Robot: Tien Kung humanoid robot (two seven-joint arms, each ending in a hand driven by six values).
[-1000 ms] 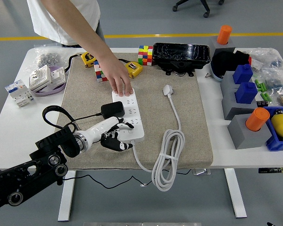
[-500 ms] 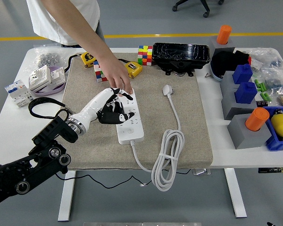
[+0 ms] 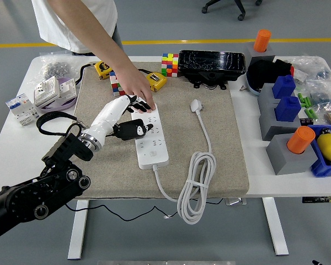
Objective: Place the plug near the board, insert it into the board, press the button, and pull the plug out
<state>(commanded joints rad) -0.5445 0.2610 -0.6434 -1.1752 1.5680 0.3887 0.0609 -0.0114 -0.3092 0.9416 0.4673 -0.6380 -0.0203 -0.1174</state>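
Right now the left hand (image 3: 123, 115) curls around the black plug (image 3: 133, 130) beside the board (image 3: 152, 138); rigid, light, best gripped on its body.

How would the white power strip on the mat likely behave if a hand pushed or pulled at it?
The power strip looks rigid, so it would probably slide rather than bend. The person's hand rests on its far end, suggesting it shifts easily. Its coiled cord appears floppy and would likely drag behind.
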